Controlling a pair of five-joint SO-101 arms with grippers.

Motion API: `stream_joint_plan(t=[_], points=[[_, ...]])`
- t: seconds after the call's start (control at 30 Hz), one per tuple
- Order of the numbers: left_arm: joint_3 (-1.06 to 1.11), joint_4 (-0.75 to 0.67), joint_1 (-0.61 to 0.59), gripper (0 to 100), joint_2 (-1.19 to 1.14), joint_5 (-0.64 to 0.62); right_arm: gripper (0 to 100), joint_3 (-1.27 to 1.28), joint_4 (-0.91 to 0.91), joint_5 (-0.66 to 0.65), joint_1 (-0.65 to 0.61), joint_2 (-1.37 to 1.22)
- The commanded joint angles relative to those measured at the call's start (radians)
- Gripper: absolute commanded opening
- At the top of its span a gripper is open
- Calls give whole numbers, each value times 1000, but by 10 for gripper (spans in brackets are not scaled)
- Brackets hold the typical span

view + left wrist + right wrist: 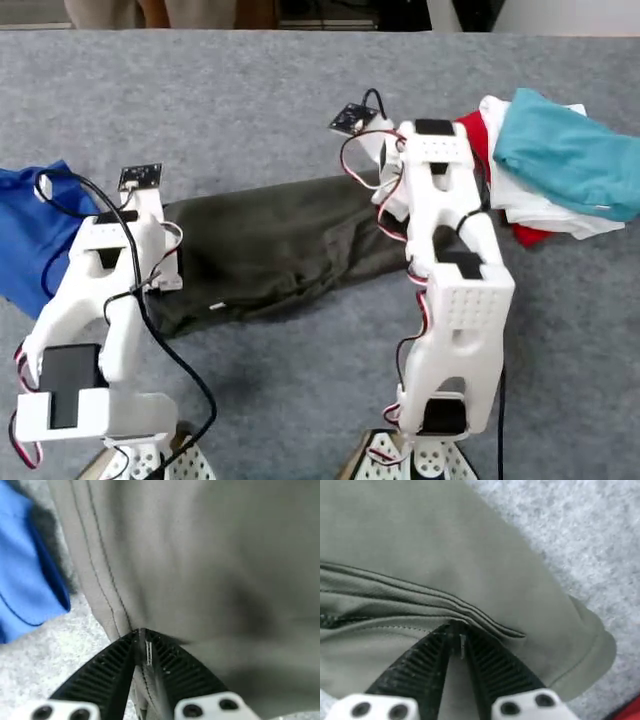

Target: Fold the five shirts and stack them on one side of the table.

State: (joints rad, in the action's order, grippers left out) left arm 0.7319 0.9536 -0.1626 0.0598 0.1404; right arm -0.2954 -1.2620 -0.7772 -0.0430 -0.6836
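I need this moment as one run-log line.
left hand: shut on olive shirt | right hand: shut on olive shirt | blue shirt: beside left arm | teal shirt: atop white shirt

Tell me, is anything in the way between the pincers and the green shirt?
Nothing visible. The left pincer and the right pincer are each shut on a fold of the green shirt, one at each end.

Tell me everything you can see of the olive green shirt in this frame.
The olive green shirt is soft-looking cloth with double-stitched hems, lying in a long, layered band across the grey table between the arms. The left gripper is shut on one end's hem, the right gripper on layered edges at the other.
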Motion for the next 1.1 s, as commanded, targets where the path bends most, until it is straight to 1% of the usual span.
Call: stream_joint_plan(t=[0.0, 0.07, 0.2, 0.27, 0.3, 0.37, 0.47, 0.5, 0.57, 0.63, 0.7, 0.77, 0.9, 1.07], points=[[-35, -18, -8, 19, -18, 3, 5, -44, -37, 9, 30, 28], [-58, 6, -11, 19, 5, 2, 5, -44, -84, 9, 30, 81], [-146, 144, -18, 21, 108, -5, 5, -39, -141, 14, 35, 196], [-186, 206, -18, 27, 170, -41, 5, -39, -164, 14, 36, 242], [-203, 235, -18, 47, 194, -64, 5, -39, -172, 14, 36, 260], [-227, 282, -17, 122, 234, -112, 5, -39, -181, 14, 42, 289], [-241, 333, -17, 221, 269, -215, 5, -39, -181, 14, 76, 318], [-239, 338, -17, 233, 271, -236, 5, -47, -180, 14, 91, 320], [-224, 319, -29, 234, 269, -238, 5, -41, -143, 14, 124, 314], [-186, 250, -57, 235, 257, -230, 5, -35, -100, 38, 148, 302], [-164, 195, -95, 235, 236, -192, 5, -21, -38, 84, 166, 285], [-152, 160, -121, 235, 208, -123, 5, 13, 46, 126, 176, 266], [-178, 153, -153, 218, 117, -21, 5, 124, 235, 213, 200, 243], [-226, 160, -149, 217, 1, -15, 5, 148, 347, 290, 246, 260]])
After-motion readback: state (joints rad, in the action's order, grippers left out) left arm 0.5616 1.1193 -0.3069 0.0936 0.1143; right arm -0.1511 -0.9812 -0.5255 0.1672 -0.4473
